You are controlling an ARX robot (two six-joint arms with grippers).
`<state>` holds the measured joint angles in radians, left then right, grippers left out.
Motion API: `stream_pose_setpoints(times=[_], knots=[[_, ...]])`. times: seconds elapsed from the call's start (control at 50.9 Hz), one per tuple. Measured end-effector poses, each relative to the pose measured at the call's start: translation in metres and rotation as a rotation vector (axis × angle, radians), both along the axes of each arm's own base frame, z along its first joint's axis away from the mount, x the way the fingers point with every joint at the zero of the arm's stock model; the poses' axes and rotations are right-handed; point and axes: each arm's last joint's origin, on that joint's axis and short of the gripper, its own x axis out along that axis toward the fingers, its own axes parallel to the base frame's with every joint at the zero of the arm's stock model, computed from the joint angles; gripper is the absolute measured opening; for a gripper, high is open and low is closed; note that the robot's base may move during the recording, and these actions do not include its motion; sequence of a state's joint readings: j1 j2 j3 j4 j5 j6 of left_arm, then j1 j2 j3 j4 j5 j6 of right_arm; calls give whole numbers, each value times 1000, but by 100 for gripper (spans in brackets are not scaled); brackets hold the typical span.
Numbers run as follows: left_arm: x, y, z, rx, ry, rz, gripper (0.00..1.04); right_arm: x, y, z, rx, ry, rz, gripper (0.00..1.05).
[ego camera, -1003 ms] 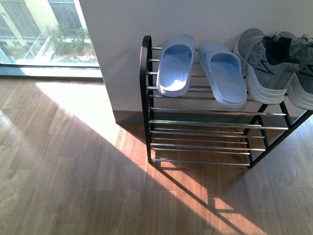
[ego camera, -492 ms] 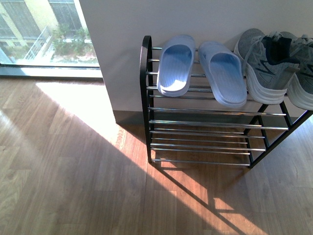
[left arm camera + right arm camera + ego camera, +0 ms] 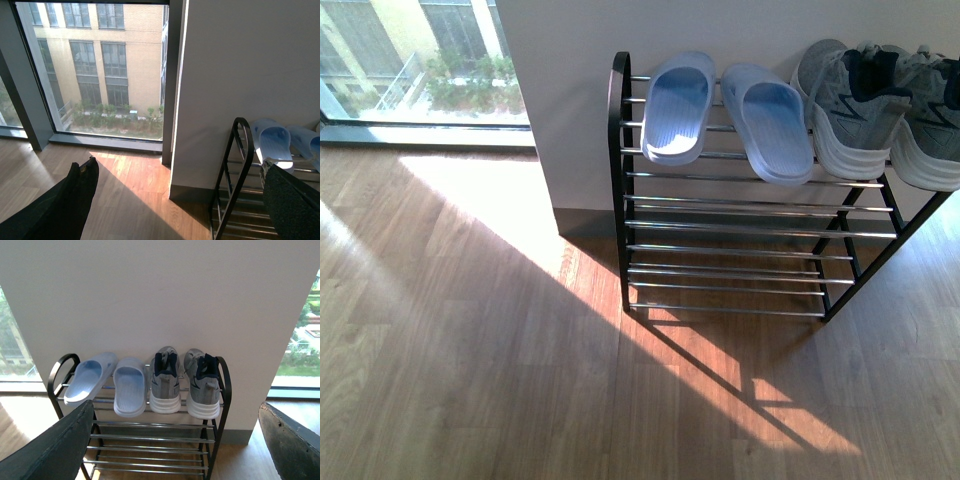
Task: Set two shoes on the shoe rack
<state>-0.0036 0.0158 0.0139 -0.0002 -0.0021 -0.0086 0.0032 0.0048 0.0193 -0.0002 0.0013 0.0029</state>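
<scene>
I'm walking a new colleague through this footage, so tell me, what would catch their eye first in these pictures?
Probably the shoe rack against the white wall, with four pieces of footwear in a row on its top shelf: two pale blue slides toward the window end, two grey sneakers beside them. Next, the bright sunlight patch on the wooden floor in front of the window.

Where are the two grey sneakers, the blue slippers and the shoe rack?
grey sneakers (image 3: 164, 385): right wrist view, heel of the one beside the slippers
blue slippers (image 3: 677, 108): front view, footbed of the one nearest the rack's end
shoe rack (image 3: 720, 230): front view, chrome bar of a lower shelf
</scene>
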Motion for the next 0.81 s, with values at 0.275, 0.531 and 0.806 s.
stream_pose_setpoints(times=[0.275,0.531,0.806], knots=[[0,0,0,0,0,0,95,0,0,0,0,0,0,96],[0,0,0,0,0,0,95,0,0,0,0,0,3,96],[0,0,0,0,0,-2,95,0,0,0,0,0,-1,96]])
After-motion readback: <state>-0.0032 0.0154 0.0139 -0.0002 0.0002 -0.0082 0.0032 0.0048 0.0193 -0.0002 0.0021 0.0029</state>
